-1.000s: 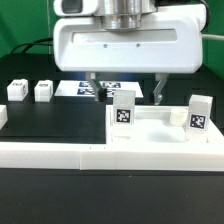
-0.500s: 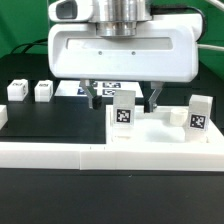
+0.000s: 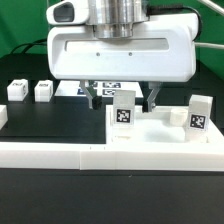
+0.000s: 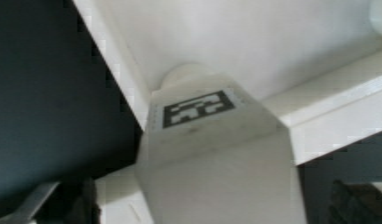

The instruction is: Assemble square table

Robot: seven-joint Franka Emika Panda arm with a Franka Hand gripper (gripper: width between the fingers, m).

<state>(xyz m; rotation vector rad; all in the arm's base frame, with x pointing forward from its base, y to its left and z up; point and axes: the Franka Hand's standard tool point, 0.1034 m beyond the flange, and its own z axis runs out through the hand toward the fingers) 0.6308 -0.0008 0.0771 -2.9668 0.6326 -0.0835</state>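
Observation:
The white square table slab (image 3: 158, 128) lies at the exterior view's right, with two tagged leg blocks standing on it: one (image 3: 123, 108) at its near left corner and one (image 3: 199, 112) at its right. My gripper (image 3: 124, 96) is open, and its dark fingers (image 3: 95, 95) hang on either side of the left block's top without touching it. In the wrist view that block (image 4: 202, 120) with its tag fills the middle, between the fingertips (image 4: 35, 203) of the gripper (image 4: 197, 205). Two more leg blocks (image 3: 17, 90) (image 3: 43, 91) stand on the black mat at the left.
A long low white rail fence (image 3: 90, 152) runs along the front of the black mat. The marker board (image 3: 78, 88) lies flat at the back, behind the gripper. Green backdrop behind.
The gripper came down a little over the left block on the slab, its fingers now lower beside the block's top. Over the last half second the gripper moved a little.

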